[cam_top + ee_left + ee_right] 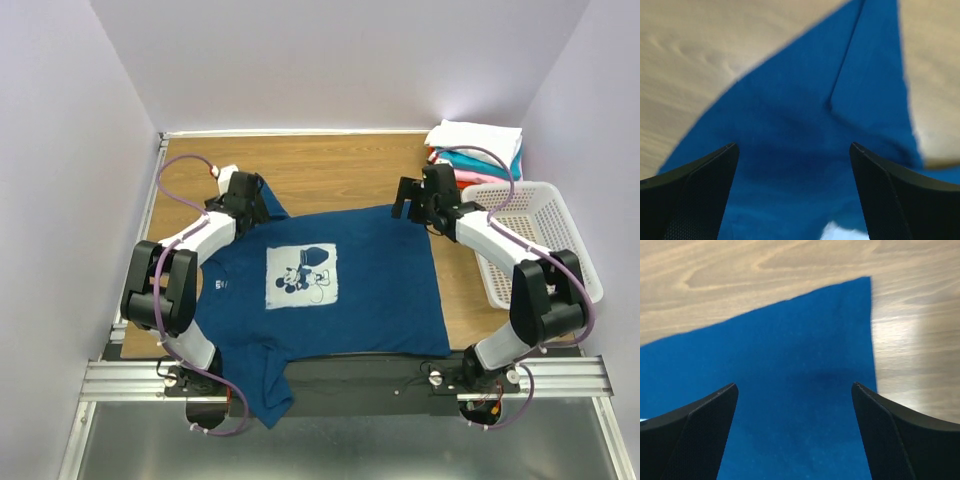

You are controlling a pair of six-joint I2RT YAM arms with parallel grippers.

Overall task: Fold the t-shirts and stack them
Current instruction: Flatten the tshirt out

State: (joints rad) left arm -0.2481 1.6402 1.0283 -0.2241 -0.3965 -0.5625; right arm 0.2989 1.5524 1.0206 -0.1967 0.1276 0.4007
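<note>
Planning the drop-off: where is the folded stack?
Top view: the folded stack sits in the far right corner of the table, just behind the white basket.

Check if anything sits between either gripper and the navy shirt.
Nothing visible. The left gripper and right gripper hang open right over the navy shirt at its far edge; both wrist views show only blue cloth between the jaws. The basket sits off to the right.

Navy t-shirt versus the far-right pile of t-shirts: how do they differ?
The navy t-shirt lies spread open, print up; the pile is folded. The navy t-shirt is mid-table; the pile sits in the far right corner. The navy t-shirt is one garment; the pile holds several colours, white on top. Both rest on the table.
</note>
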